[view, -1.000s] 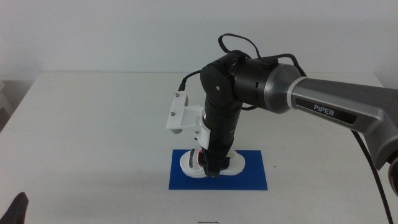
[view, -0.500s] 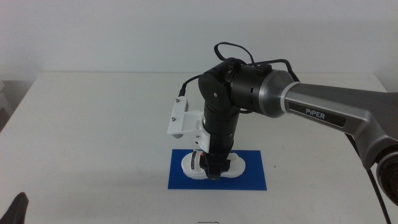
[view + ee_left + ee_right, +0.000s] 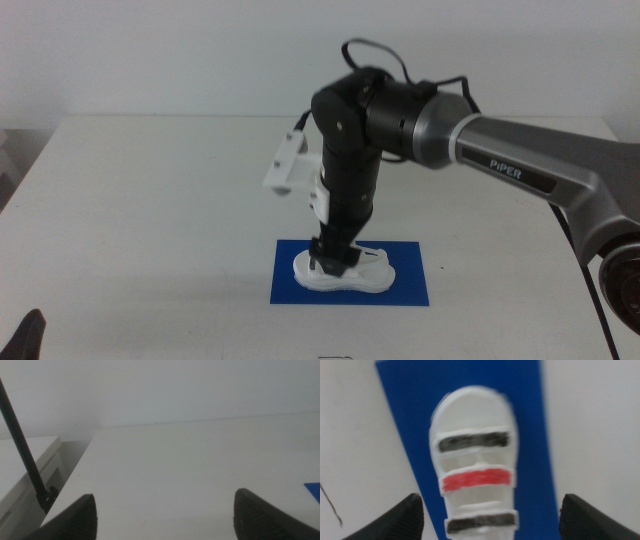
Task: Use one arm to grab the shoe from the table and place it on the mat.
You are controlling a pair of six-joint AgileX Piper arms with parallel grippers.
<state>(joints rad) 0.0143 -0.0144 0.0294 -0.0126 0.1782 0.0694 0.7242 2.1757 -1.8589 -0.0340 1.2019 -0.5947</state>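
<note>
The white shoe with dark and red straps lies flat on the blue mat near the table's front middle. My right gripper hangs just above the shoe's left part, open and holding nothing. In the right wrist view the shoe rests lengthwise on the mat, and the right gripper has its jaws spread wide on either side of it. My left gripper waits at the table's front left corner; in the left wrist view the left gripper is open and empty.
The white table is bare around the mat. A corner of the mat shows in the left wrist view. The right arm spans the table's right half, with its white bracket above the mat.
The right gripper has risen a little off the shoe, and the arm's wrist has tilted back. The shoe stays on the mat and shows more fully. The left arm is still.
</note>
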